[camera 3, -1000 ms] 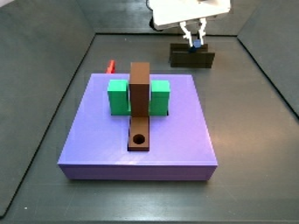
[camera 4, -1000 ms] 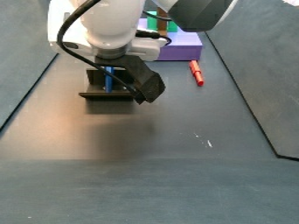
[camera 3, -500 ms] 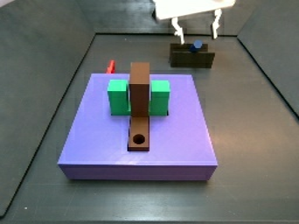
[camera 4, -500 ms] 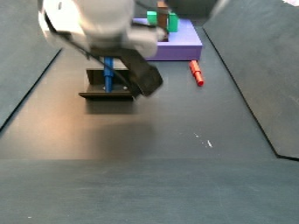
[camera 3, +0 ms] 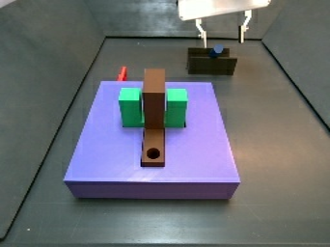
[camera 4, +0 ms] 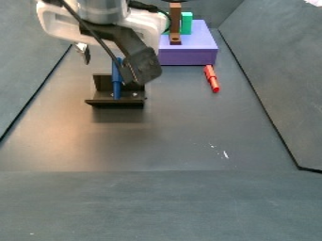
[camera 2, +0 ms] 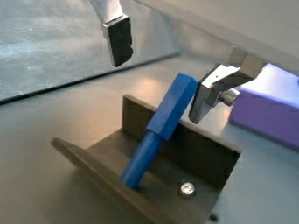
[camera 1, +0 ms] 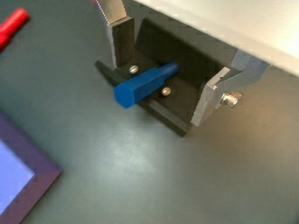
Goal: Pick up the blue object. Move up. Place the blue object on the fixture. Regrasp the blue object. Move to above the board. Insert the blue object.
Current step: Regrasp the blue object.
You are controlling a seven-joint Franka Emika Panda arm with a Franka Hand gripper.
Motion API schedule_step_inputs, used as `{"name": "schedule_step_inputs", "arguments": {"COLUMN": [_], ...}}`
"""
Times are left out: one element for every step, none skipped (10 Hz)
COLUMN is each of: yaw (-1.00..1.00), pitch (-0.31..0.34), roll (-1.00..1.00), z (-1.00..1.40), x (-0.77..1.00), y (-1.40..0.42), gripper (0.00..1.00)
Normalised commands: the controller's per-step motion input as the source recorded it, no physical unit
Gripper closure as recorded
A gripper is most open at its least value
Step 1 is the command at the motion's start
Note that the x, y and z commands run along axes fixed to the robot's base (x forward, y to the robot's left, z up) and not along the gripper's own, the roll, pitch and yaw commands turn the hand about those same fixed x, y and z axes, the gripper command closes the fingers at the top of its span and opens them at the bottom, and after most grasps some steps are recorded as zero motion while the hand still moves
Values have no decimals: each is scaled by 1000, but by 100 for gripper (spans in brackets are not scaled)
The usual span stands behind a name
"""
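Hand (camera 3: 221, 34) hangs above the fixture (camera 3: 213, 64) at the far end of the floor, fingers spread wide, holding nothing. In both wrist views the silver fingers (camera 1: 117, 35) w/ dark pads (camera 2: 118, 42) stand either side of the blue peg (camera 1: 145, 83), clear of it, not touching. Peg leans tilted in the fixture (camera 2: 146, 179), lower end down on the base plate, upper end (camera 2: 181, 86) poking up past the upright wall. In a side view peg (camera 4: 116, 77) shows as a blue stick rising from the dark fixture (camera 4: 116, 99), hand (camera 4: 111, 47) over it.

Lavender board (camera 3: 154, 145) sits well apart from the fixture, carrying green block (camera 3: 131, 106) and long brown bar (camera 3: 154, 121) w/ round hole (camera 3: 153, 153) near its end. Red peg (camera 4: 213, 78) lies flat on the floor just beside the board (camera 4: 189, 51).
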Motion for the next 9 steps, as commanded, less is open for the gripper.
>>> {"name": "schedule_step_inputs", "arguments": {"yaw": [-194,-114,0,0,37,86,149,200,211], "pitch": [40,77,123,186,203,154,66,0,0], "roll": [1000,1000,1000,1000,1000,1000,1000,1000,1000], "z": [31,54,74,97,91,57,26,31,43], "x": [-11,-66,-160,-266,-269,-220,-37,17,94], "y": [0,-29,-89,-134,-160,-186,-186,-120,-91], "gripper": [0,0,0,0,0,0,0,0,0]}}
